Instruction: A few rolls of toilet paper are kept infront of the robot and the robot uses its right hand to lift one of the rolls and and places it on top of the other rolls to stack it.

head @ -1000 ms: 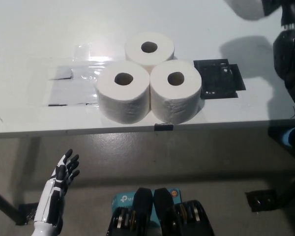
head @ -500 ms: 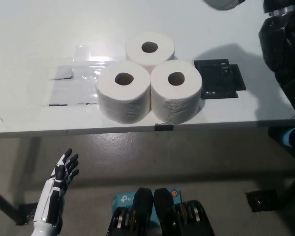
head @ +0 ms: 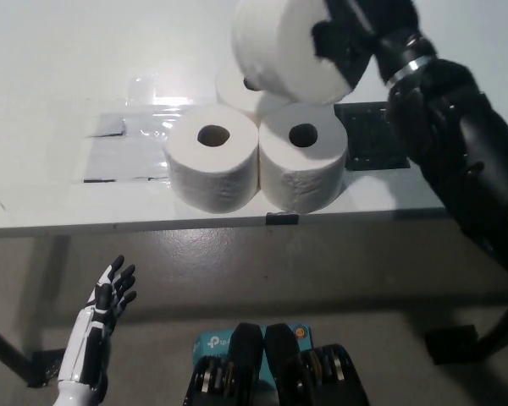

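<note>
The black right robot hand [head: 356, 34] is gripping a white cylindrical roll of toilet paper [head: 284, 46] from its right side, its fingers wrapping over the roll's flank and end. The held roll is hanging tilted in the air, clear of the white desk [head: 59, 68], directly above the group of rolls below it. The black right arm is entering from the right edge and crossing over a flat black rectangular pad [head: 374, 135] lying on the desk.

Three further white toilet paper rolls are standing upright on the desk in a tight triangle, touching one another. The front left roll [head: 212, 161] and the front right roll [head: 303, 161] are sitting side by side near the desk's front edge, their cardboard cores facing up. The rear roll [head: 237, 95] is showing only in part, the held roll covering most of it. Whether the held roll is touching the rear roll cannot be told.

A sheet of clear plastic film [head: 123, 148] is lying flat on the desk to the left of the group.

The white left robot hand [head: 106, 300] is resting below the desk edge at lower left, fingers spread apart and holding nothing.
</note>
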`<state>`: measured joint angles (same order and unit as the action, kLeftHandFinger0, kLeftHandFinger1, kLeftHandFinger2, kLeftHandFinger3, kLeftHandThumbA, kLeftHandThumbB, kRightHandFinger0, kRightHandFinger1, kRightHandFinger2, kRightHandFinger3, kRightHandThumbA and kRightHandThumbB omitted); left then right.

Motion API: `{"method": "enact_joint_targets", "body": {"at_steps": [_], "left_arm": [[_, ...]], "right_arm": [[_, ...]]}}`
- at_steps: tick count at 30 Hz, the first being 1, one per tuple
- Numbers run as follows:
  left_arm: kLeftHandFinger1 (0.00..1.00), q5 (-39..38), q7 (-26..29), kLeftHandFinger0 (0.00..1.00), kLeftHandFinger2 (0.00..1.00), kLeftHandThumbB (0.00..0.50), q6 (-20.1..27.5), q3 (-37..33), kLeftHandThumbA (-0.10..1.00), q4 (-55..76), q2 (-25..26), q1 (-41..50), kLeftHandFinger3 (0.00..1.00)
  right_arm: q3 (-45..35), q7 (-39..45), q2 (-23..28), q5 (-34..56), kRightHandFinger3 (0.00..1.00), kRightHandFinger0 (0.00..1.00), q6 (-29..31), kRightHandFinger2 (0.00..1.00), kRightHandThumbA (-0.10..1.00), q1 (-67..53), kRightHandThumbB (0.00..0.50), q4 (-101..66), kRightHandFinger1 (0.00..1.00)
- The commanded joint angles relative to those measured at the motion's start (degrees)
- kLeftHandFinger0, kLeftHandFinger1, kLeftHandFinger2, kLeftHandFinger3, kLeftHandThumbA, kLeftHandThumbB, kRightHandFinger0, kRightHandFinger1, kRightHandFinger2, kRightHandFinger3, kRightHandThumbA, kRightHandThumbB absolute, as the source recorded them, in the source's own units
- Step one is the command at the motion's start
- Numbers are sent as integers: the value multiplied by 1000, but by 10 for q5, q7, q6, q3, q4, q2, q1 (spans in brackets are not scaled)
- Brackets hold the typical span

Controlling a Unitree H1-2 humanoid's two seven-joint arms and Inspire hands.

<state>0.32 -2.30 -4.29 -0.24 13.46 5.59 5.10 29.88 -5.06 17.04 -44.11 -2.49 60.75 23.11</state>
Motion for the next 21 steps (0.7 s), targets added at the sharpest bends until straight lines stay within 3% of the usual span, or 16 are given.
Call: {"method": "enact_joint_targets", "body": {"at_steps": [1, 5, 10, 12, 16, 19, 21], "left_arm": [[1000, -3, -4, 1000, 1000, 105, 18, -1, 1000, 11, 0, 0, 1000], [1000, -5, -5, 1000, 1000, 89, 15, -1, 1000, 13, -1, -1, 1000], [1000, -2, -4, 1000, 1000, 124, 13, -1, 1000, 12, -1, -1, 1000], [1000, -2, -4, 1000, 1000, 115, 13, -1, 1000, 14, -1, 0, 1000], [1000, -2, -7, 1000, 1000, 100, 10, -1, 1000, 15, 3, -5, 1000], [1000, -2, -6, 1000, 1000, 100, 12, -1, 1000, 14, 3, -5, 1000], [1000, 0, -7, 1000, 1000, 99, 9, -1, 1000, 13, 4, -5, 1000]], "right_arm": [[-1, 65, -10, 7, 94, 0, 13, 384, 420, 46, 0, 4, 16], [8, 67, -17, -1, 79, 0, 42, 392, 374, 57, 0, 42, 26], [17, 102, -19, -8, 115, 0, 39, 417, 462, 68, 0, 50, 40], [20, 115, -20, -9, 79, 0, 37, 324, 515, 71, 0, 51, 5], [20, 138, -22, -8, 99, 0, 24, 216, 559, 74, 0, 51, 0], [16, 155, -26, -4, 96, 0, 18, 101, 535, 76, 0, 52, 0], [17, 162, -28, -8, 110, 0, 11, 110, 533, 78, 0, 54, 0]]}}
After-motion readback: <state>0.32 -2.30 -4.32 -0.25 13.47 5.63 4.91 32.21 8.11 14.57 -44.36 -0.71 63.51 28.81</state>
